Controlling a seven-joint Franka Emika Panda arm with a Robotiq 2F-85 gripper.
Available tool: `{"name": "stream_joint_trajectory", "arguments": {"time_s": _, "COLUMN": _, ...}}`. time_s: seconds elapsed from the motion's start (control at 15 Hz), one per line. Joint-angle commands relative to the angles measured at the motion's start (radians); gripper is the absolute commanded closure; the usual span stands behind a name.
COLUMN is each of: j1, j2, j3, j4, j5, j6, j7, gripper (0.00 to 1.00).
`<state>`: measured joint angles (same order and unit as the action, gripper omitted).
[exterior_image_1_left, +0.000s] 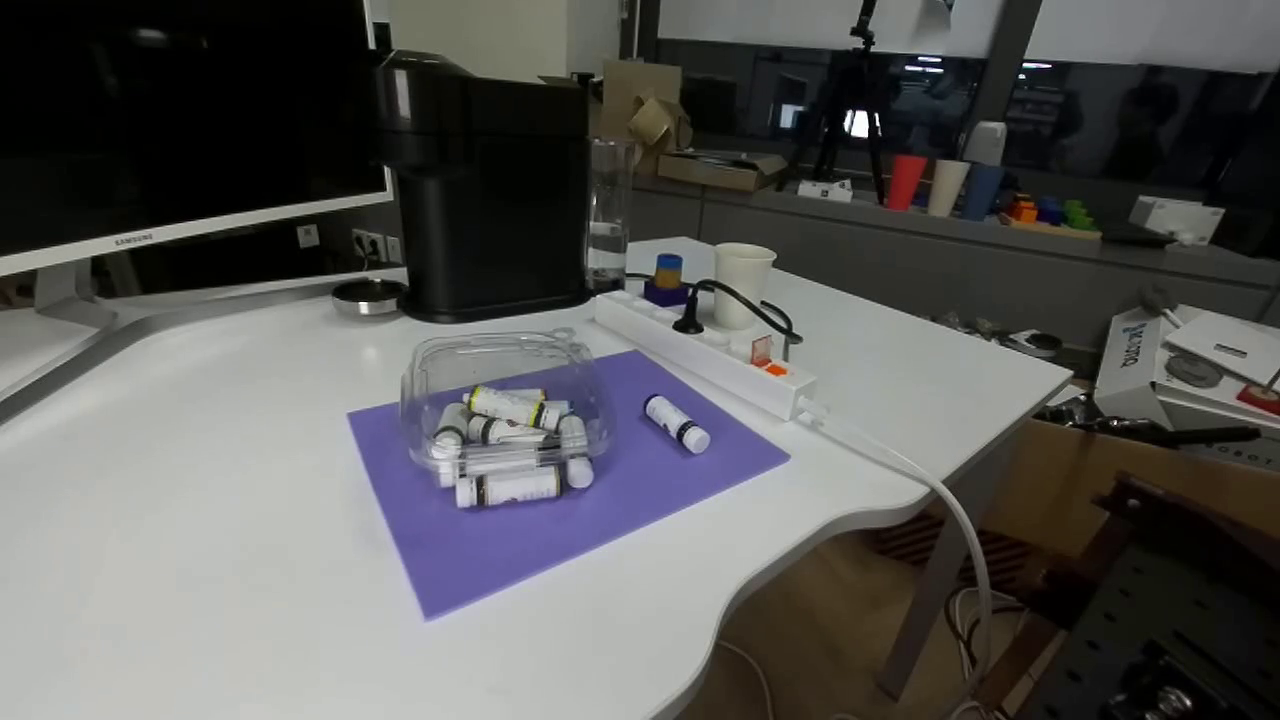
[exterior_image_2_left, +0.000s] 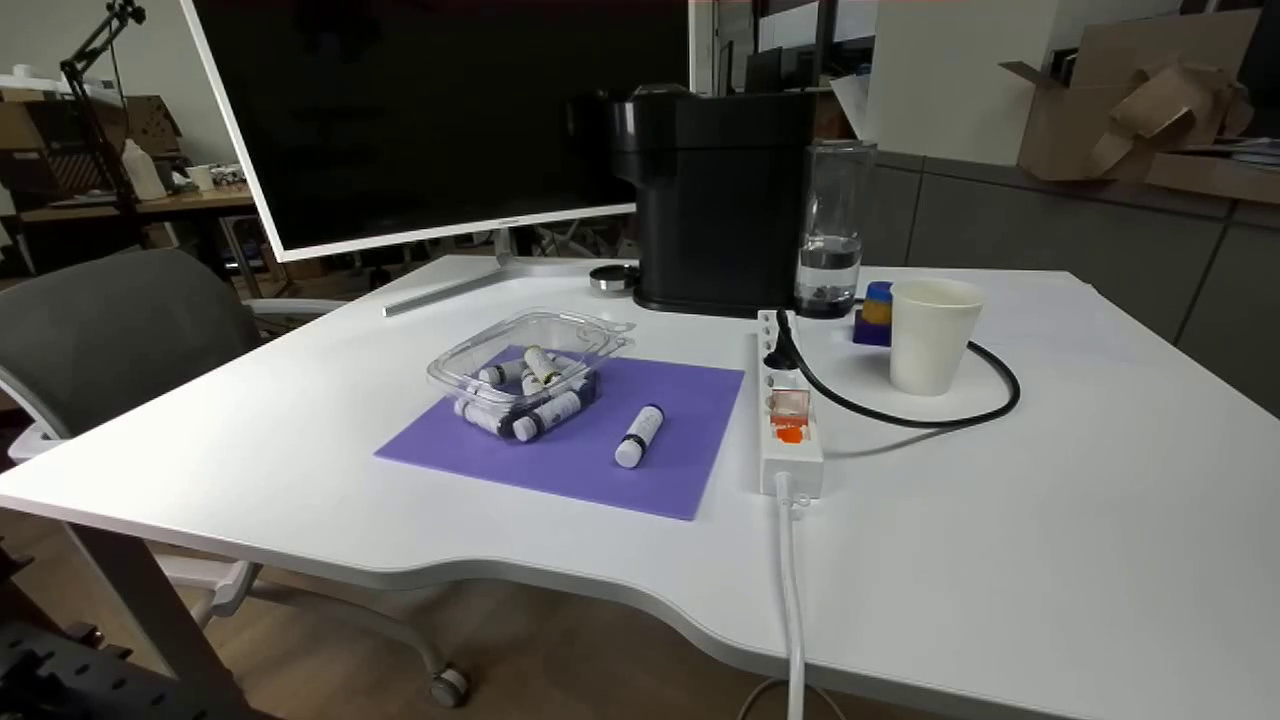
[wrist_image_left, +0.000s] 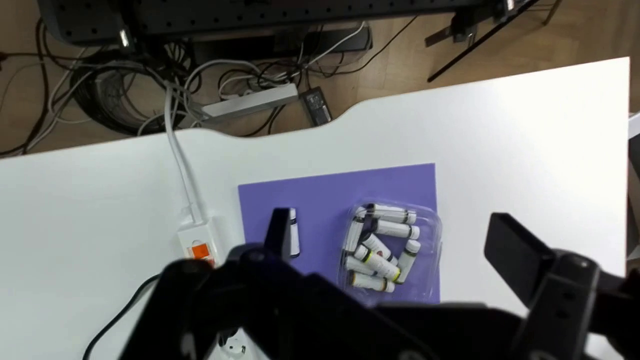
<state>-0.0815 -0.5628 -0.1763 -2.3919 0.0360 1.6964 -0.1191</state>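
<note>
White tubes number nine by my count: eight heaped in one clear box, and one loose tube lying beside it on a purple mat. One gripper, shown in the wrist view, has two fingers spread wide apart; one finger partly covers the loose tube there. Near the mat runs one power strip; beyond it stands one paper cup. One coffee machine stands farther back.

Plain purple mat, white tubes with black or yellow bands, colourless container, black fingers
</note>
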Motion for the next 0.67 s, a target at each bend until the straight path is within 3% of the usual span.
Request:
{"name": "stream_joint_trajectory", "arguments": {"time_s": 0.0, "j1": -0.003, "j2": 0.123, "j3": 0.019, "j4": -0.039, "j5": -0.054, "j6": 0.195, "j7": -0.044, "gripper": 0.00}}
{"name": "stream_joint_trajectory", "arguments": {"time_s": 0.27, "j1": 0.007, "j2": 0.299, "j3": 0.035, "j4": -0.070, "j5": -0.090, "j6": 0.411, "j7": -0.086, "gripper": 0.00}}
{"name": "stream_joint_trajectory", "arguments": {"time_s": 0.53, "j1": -0.011, "j2": 0.499, "j3": 0.057, "j4": -0.037, "j5": -0.154, "j6": 0.554, "j7": -0.017, "gripper": 0.00}}
{"name": "stream_joint_trajectory", "arguments": {"time_s": 0.6, "j1": -0.004, "j2": 0.418, "j3": 0.052, "j4": -0.082, "j5": -0.120, "j6": 0.533, "j7": -0.064, "gripper": 0.00}}
